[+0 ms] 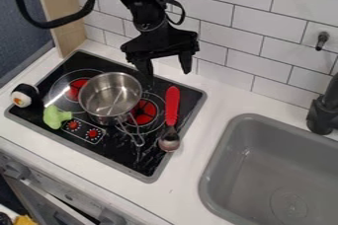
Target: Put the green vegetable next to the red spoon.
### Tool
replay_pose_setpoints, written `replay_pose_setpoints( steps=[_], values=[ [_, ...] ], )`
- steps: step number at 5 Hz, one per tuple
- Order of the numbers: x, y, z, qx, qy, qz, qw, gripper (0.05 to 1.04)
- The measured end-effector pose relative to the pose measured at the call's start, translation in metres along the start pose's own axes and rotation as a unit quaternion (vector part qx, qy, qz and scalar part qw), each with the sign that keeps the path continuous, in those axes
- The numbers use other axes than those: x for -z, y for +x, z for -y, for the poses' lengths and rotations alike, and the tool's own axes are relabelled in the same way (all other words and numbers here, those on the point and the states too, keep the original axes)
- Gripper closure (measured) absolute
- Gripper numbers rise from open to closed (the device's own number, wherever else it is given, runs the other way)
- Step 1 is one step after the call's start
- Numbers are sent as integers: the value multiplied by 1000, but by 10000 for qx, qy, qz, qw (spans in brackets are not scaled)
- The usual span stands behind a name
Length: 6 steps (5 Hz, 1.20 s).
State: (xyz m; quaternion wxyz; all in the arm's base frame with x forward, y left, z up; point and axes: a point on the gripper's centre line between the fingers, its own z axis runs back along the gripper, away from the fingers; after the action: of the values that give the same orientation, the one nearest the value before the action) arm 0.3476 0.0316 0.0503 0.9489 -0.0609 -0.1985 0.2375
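One grey oven front with knobs (49, 189) is standing nearest, below the white countertop (188, 199). On the counter, a grey rectangular sink (247, 165) is occupying the right side, and a black stovetop with a grey rim (150, 175) is lying to the left. A spoon with a red handle and a metal bowl (172, 113) is resting along the stovetop's right side, its bowl pointing nearer. The task item, a light green toy vegetable (54, 117), is sitting at the stovetop's left, beside the printed dials and well apart from the spoon. A black-and-white toy sushi roll with an orange centre (25, 95) is sitting at the left edge. A shiny metal saucepan (109, 93) is standing between vegetable and spoon, its handle slanting nearer and rightward. Above the stovetop's far side, the black two-finger gripper (167, 73) is hanging with its fingers spread wide, holding nothing. White rectangular wall tiles (244, 36) are backing the counter, and a black faucet (321, 115) is standing at the right.
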Motion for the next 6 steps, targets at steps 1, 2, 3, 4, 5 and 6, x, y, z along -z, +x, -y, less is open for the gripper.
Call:
replay_pose_setpoints(
  steps=[1, 2, 3, 4, 5, 6],
  values=[
    [9, -7, -4, -52, 83, -190, 9998, 84],
    [6, -12, -12, -207, 354, -393, 9984, 84],
    [-5, -5, -32, -744, 714, -337, 9941, 84],
    [-18, 4, -60, -1897, 1226, -437, 9732, 84],
    [-24, 3, -109, -3261, 1292, -501, 9351, 84],
    [-35, -5, -132, -4264, 1339, -384, 8937, 84]
  ],
)
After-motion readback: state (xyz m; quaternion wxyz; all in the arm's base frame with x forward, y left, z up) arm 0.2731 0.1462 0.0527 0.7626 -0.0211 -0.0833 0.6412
